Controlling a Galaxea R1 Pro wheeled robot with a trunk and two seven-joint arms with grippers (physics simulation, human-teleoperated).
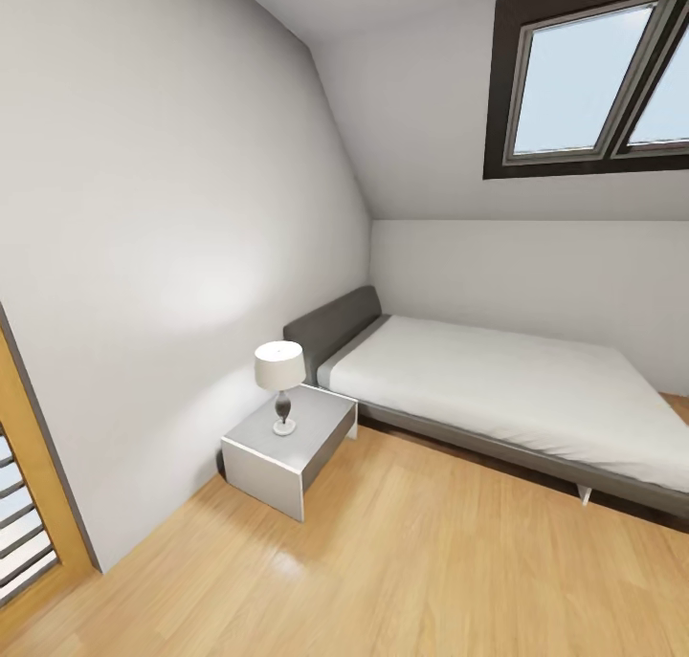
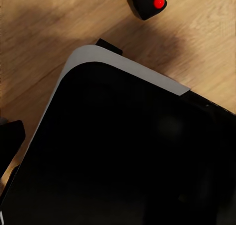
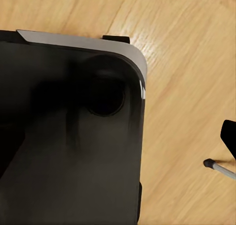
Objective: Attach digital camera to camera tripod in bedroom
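1. The head view takes in the bedroom: a bed [image 1: 498, 389] at centre right, a bedside cabinet [image 1: 287, 447] with a lamp [image 1: 279, 370] at lower left, and the wood floor [image 1: 411, 561].
2. In the left wrist view, a black object with a red button [image 2: 158, 2] sits at the top edge; possibly the camera.
3. In the right wrist view, a thin silver rod with a black tip [image 3: 219, 167] lies at lower right, perhaps a tripod leg.
4. Whether either arm's fingers are wide or narrow cannot be told.
5. Which arm is nearer cannot be judged.

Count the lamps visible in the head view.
1. A table lamp with a white shade stands on the white nightstand, beside the bed. Others may sit outside the frame.
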